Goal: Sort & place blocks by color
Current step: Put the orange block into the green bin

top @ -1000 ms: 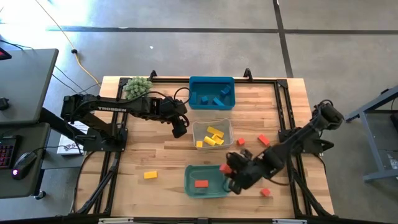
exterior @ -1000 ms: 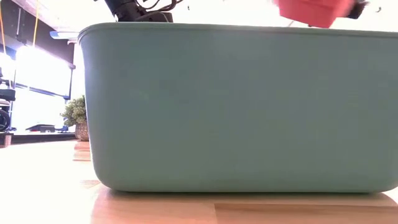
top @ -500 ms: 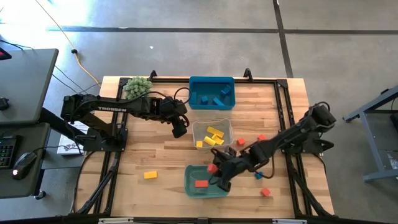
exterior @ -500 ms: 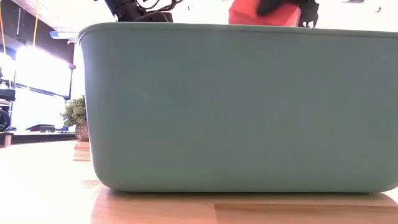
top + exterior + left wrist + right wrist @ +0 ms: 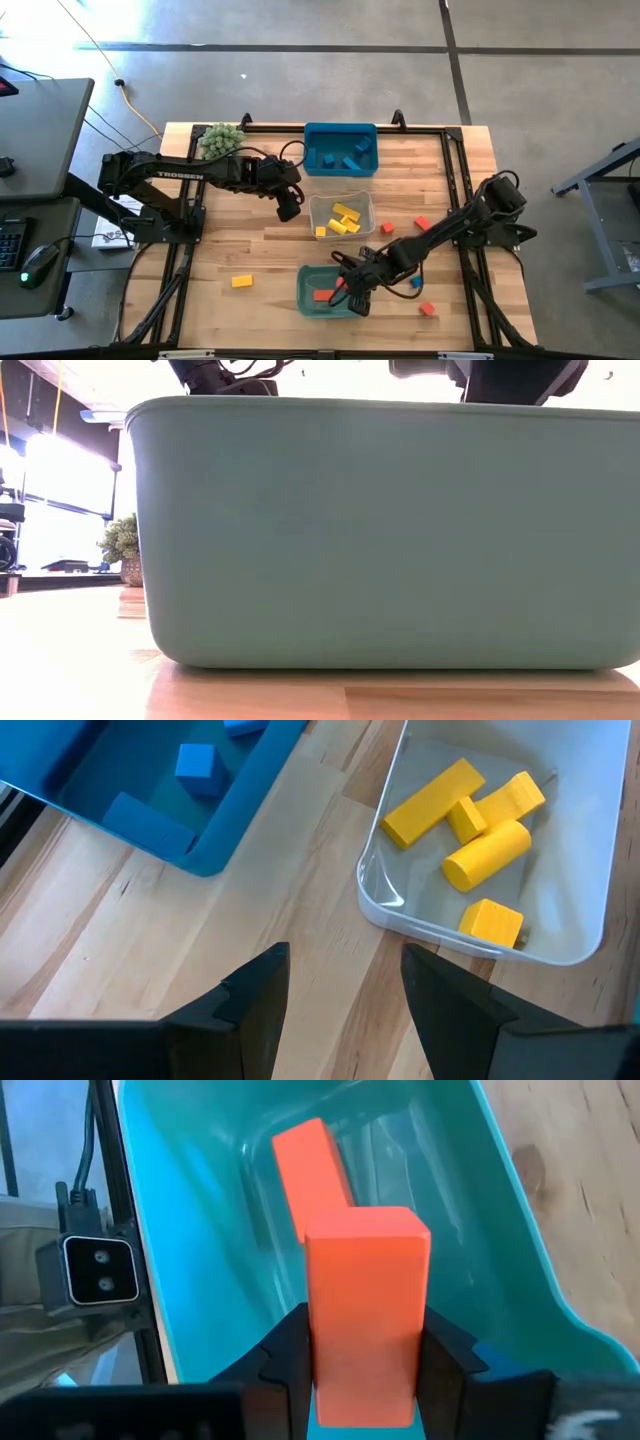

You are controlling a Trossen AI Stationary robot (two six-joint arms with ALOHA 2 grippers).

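My right gripper (image 5: 348, 291) reaches over the teal bin (image 5: 306, 296), shut on a red block (image 5: 365, 1300). A second red block (image 5: 308, 1168) lies on the bin's floor. My left gripper (image 5: 340, 1010) hovers open above bare wood beside the white bin (image 5: 362, 205), which holds several yellow blocks (image 5: 470, 820). The blue bin (image 5: 340, 148) holds blue blocks (image 5: 197, 765). A yellow block (image 5: 242, 281) lies on the table left of the teal bin. In the low view the teal bin's wall (image 5: 380, 530) hides what is inside. My right gripper pinches the red block by two opposite side faces (image 5: 318, 1330), one finger (image 5: 285, 1355) on each side. The fingers slant down into the bin from the table's right side. The block is lifted clear above the teal bin's floor, its long axis running along the fingers.
Loose on the wood right of the bins are two red blocks (image 5: 386, 228) (image 5: 421, 223), a blue block (image 5: 415, 283) and another red one (image 5: 427, 309). A yellow block (image 5: 320, 231) sits left of the teal bin. The green spiky ball (image 5: 221, 138) rests at the far left corner.
My right gripper has carried the red block toward the table's left, from beside the teal bin's right wall to over its inside. It has also come down: in the low view the block has dropped out of sight behind the bin's rim.
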